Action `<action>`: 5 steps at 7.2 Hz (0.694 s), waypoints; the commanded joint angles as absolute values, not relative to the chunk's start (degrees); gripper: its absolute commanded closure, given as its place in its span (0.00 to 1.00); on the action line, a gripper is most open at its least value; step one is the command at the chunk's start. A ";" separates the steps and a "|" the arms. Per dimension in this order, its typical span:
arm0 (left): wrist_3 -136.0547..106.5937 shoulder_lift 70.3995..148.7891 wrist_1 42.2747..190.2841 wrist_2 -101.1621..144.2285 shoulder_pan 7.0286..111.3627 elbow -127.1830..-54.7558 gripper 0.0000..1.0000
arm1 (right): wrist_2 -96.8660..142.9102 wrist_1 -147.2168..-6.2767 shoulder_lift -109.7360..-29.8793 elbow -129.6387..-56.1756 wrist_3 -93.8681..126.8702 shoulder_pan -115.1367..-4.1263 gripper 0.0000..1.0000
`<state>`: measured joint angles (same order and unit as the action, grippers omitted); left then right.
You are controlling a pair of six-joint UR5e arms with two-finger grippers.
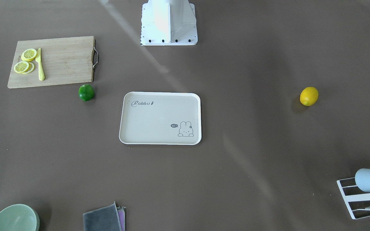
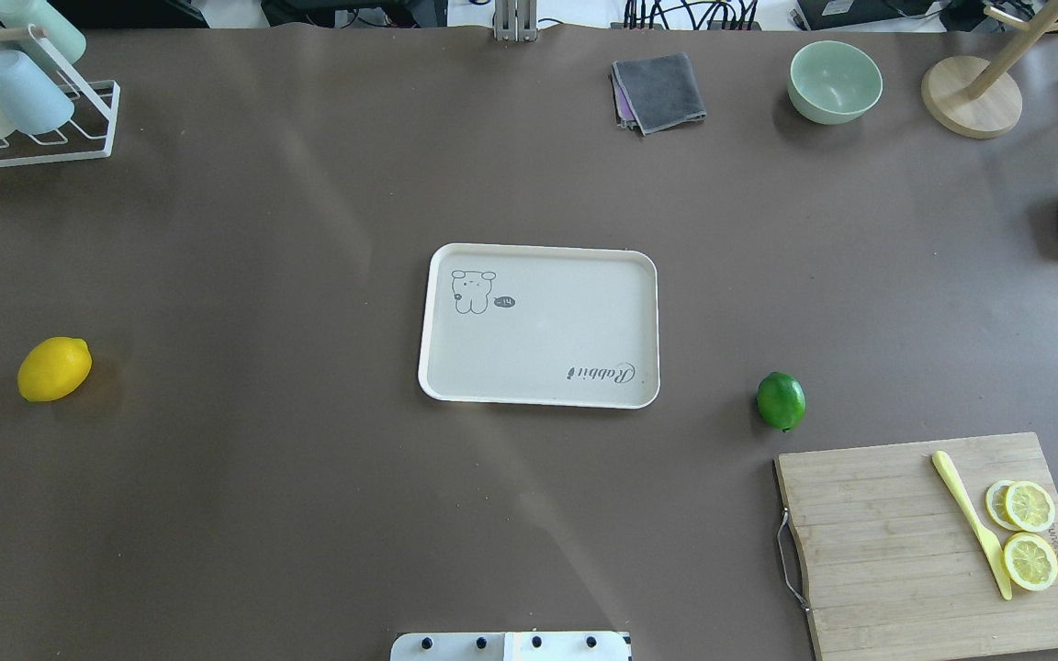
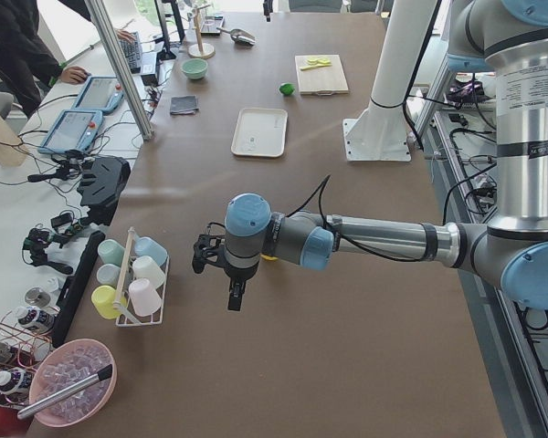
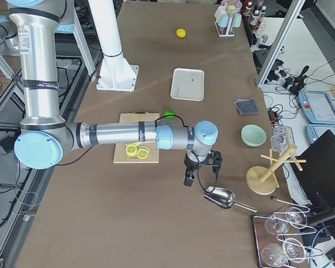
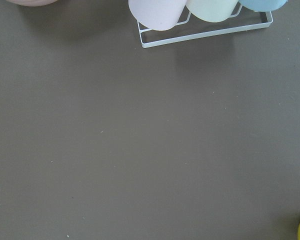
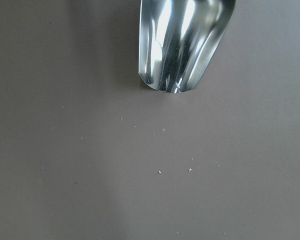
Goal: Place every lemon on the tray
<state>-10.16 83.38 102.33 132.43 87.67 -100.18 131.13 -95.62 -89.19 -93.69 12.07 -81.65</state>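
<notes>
Lemons lie on the table well apart from the tray [image 2: 547,340], yellow lemon [image 2: 54,368] at its nine o'clock, green lemon [image 2: 781,400] near three, so I'd centre my left tool [image 3: 223,276] and right tool [image 4: 201,170], whose spread I cannot tell, across each narrow middle.

The tray [image 1: 153,122] says "Rabbit" in script at one corner, and a tiny "hi" bubble sits beside its bunny [image 1: 185,129]. The board [image 1: 66,61] has an edge stamp too small to read.
</notes>
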 commanded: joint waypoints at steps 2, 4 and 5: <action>-10.37 86.90 102.66 132.71 87.54 -100.37 0.01 | 132.44 -95.62 -88.16 -94.48 12.30 -81.65 0.00; -10.46 87.72 108.07 133.33 87.10 -100.55 0.01 | 138.49 -95.54 -86.67 -94.31 12.74 -81.56 0.00; -10.72 87.54 110.11 134.55 86.66 -100.81 0.01 | 138.86 -95.10 -83.79 -95.00 12.83 -80.52 0.00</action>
<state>-10.49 87.57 107.12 133.51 87.13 -100.61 137.31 -95.47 -86.32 -94.52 12.63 -81.35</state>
